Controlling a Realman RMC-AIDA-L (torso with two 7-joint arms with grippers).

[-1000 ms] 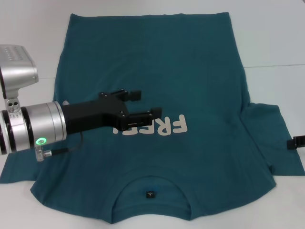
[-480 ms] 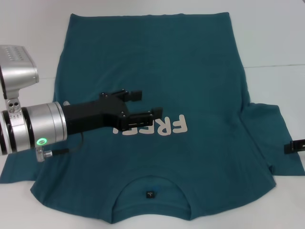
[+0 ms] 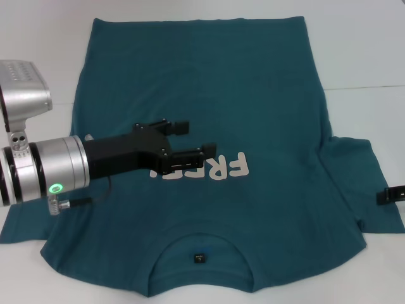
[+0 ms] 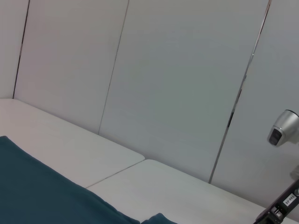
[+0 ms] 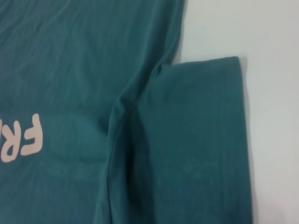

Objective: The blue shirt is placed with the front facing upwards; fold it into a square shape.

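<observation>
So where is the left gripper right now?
In the head view the left gripper is open over the blue shirt, left of centre, covering the end of its FREE! print.

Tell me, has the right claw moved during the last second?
Yes. The right claw has dropped slightly over the blue shirt sleeve edge.

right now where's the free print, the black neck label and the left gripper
FREE! print [image 3: 229, 167], head view, on the letters that show beside the gripper.
black label [image 3: 199, 258], head view, middle of the label inside the neckline of the blue shirt [image 3: 253, 88].
left gripper [image 3: 196, 138], head view, midway between its open fingertips.
</observation>
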